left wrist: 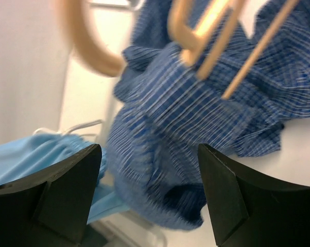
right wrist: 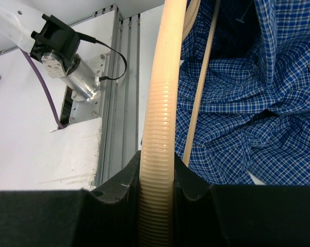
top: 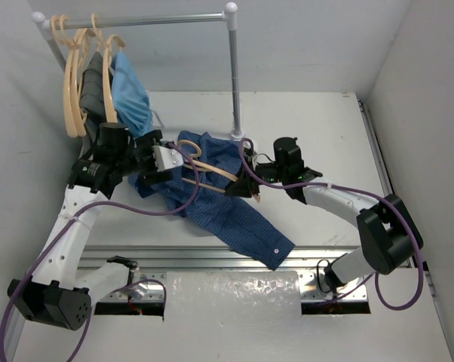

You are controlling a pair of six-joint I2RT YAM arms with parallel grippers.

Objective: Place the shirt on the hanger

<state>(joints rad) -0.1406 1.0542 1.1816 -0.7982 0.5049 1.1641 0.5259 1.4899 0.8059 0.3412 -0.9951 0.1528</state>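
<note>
Clothes rail [top: 136,20] with hangers and two hung garments at the back left of a white table [top: 317,128].
The grey metal rail with white ball joints runs across the top left, and its upright post [top: 234,75] comes down to the tabletop near the middle. Several pale peach-tan curved hangers [top: 72,83] hook over the bar's left end, bunched close together. A dark grey garment [top: 95,87] hangs among them, and a plain light-blue garment [top: 130,94] hangs just to its right, touching it. A ribbed silver metal track [top: 182,256] lies along the table's near edge, with a crinkled pale sheet [top: 231,294] just in front.
</note>
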